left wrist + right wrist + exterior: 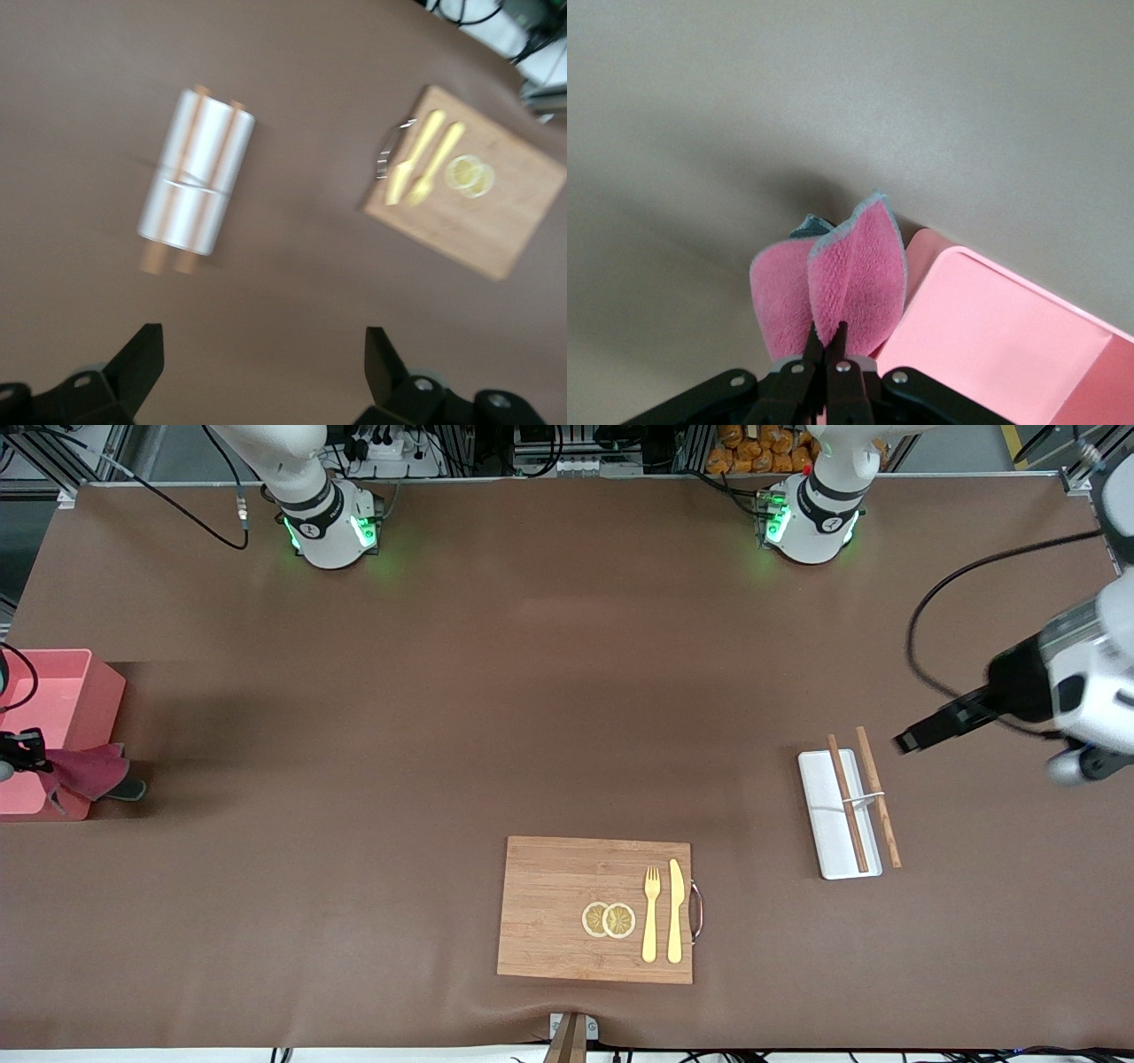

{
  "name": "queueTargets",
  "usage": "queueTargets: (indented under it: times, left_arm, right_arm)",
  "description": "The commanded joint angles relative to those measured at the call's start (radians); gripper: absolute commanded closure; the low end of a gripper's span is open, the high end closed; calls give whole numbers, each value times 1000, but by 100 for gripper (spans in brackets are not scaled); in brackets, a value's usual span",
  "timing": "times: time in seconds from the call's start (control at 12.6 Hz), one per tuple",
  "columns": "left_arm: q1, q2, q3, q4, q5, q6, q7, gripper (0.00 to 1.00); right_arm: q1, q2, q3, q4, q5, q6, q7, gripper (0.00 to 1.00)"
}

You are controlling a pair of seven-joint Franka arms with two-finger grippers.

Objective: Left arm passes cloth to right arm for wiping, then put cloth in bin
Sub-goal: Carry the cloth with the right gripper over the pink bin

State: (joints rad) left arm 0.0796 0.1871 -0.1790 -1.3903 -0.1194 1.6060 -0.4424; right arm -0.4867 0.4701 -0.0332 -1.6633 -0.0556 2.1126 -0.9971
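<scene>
The right pincer [35, 751] sits at the nine o'clock edge of the front view, over the corner of the bin [84, 691], its fingers pinched tight on the cloth [89, 773]. The cloth hangs from the fingers, draped across the bin's nearer corner, with a dark tip reaching past the wall toward the worktop [443, 717]. In the right wrist view the cloth [833, 288] stands up from the closed fingertips as two pink folds with a grey edge, and the bin [992, 345] lies just beside it.

The left pincer [908, 741] hangs at about three o'clock in the front view, over bare worktop near the left arm's end, fingers spread wide and holding nothing. The left wrist view shows both fingers [142, 359] far apart above the brown surface.

A white tray [828, 841] lies just beside that pincer's spot, nearer the front camera, with one chopstick [848, 806] on it and another [879, 806] along its edge. At six o'clock a wooden board [549, 921] carries two lemon slices [609, 919], a yellow fork [651, 912] and a yellow knife [675, 911], side by side.
</scene>
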Motion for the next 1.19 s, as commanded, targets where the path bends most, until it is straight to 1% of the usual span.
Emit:
queueTargets:
  times: [0.0,0.16,0.32,0.48,0.63,0.71,0.87,1.03,1.11]
  left_arm:
    - [-35,-87,73,-74,53,-23,168,0]
    - [-55,-124,94,-113,63,-20,156,0]
    - [-54,-144,95,-131,81,-17,156,0]
    - [-57,-152,96,-139,83,-18,156,0]
    - [-50,-143,93,-138,84,-18,154,0]
    - [-49,-141,93,-133,84,-18,156,0]
    - [-47,-144,88,-128,84,-18,156,0]
    - [-46,-149,87,-128,84,-20,156,0]
    - [-46,-152,87,-128,83,-21,154,0]
  right_arm:
    - [20,15,26,-25,-18,1,6,100]
    - [91,15,29,-38,5,-32,37,100]
    - [207,7,30,-35,106,-75,89,100]
    - [314,2,32,-29,181,-92,153,100]
    - [439,7,30,-27,331,-82,243,100]
    - [512,5,29,-23,374,-65,314,100]
    - [618,-7,29,29,379,-55,461,100]
    - [674,-48,29,80,373,-63,531,100]
    - [680,-79,27,79,369,-74,537,100]
